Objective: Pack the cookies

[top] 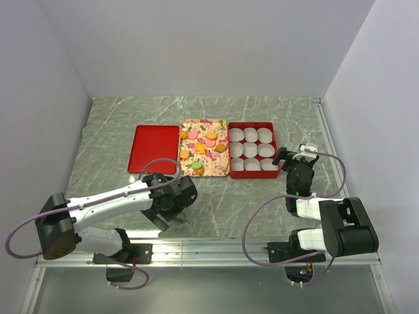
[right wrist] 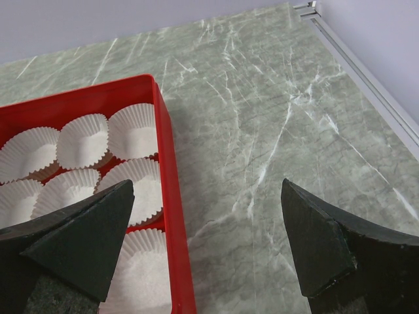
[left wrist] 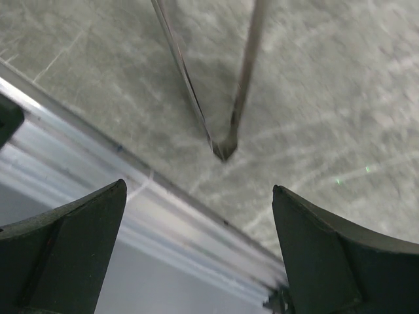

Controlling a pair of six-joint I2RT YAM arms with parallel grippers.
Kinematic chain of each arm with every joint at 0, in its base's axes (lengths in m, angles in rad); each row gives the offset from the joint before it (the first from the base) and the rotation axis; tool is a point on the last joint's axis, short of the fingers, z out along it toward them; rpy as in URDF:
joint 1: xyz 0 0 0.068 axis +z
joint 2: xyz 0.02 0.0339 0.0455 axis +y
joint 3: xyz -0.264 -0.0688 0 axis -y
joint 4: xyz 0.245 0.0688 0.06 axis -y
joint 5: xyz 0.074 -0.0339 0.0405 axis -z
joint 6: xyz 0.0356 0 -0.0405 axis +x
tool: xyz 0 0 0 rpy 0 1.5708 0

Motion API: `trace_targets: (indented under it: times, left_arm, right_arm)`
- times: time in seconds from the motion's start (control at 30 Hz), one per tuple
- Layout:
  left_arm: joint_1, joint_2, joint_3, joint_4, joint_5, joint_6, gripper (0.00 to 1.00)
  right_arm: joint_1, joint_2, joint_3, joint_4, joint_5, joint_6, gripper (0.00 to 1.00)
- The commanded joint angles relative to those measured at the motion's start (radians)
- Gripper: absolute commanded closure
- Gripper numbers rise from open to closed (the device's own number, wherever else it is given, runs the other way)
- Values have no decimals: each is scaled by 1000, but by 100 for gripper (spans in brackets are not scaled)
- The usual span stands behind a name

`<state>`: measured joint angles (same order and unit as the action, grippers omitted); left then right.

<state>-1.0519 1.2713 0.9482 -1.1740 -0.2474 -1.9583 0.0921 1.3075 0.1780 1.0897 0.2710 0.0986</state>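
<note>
Several small round cookies (top: 211, 137) in orange, pink and green lie on the cream floral tray (top: 224, 123) at the middle of the table. To its right stands the red box (top: 251, 123), filled with empty white paper cups (top: 251, 149). The box (right wrist: 167, 170) and cups (right wrist: 134, 131) also show in the right wrist view. My right gripper (top: 298, 156) (right wrist: 208, 186) is open and empty, just right of the box's near right corner. My left gripper (top: 174, 216) (left wrist: 200, 190) is open and empty, low over the table's near edge. The tip of thin metal tongs (left wrist: 222, 150) lies just ahead of it.
A flat red lid (top: 156, 147) lies left of the cream tray. A metal rail (left wrist: 98, 190) runs along the table's near edge under my left gripper. Another rail (right wrist: 366, 78) and a wall bound the right side. Bare marble (right wrist: 275, 131) lies right of the box.
</note>
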Motion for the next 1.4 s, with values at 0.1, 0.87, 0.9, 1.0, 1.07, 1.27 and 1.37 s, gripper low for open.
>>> trace_targets:
  times: [0.1,0.87,0.9,1.0,1.07,1.27,1.37]
  left_arm:
    - [85,77,-92,186,3,53,1]
    - [294,201,-200,346,-49,279,2]
    - [296,212,-197,355,-53,289,2]
    - [303,252,-189,367,-75,321,2]
    - [323,263,-207,385,-75,341,4]
    - [366,235,-264,464,-62,401,20]
    - [365,226,-261,450,-64,423,32]
  right_arm:
    - [3,-8,25,52,11,1,0]
    - [1,-8,25,52,13,1,0]
    - [3,-10,25,53,11,1,0]
    - [1,-10,25,52,11,0,0]
    - [1,-8,25,52,10,1,0]
    - [3,-8,25,52,11,1,0]
    - [3,-8,25,53,11,0,0]
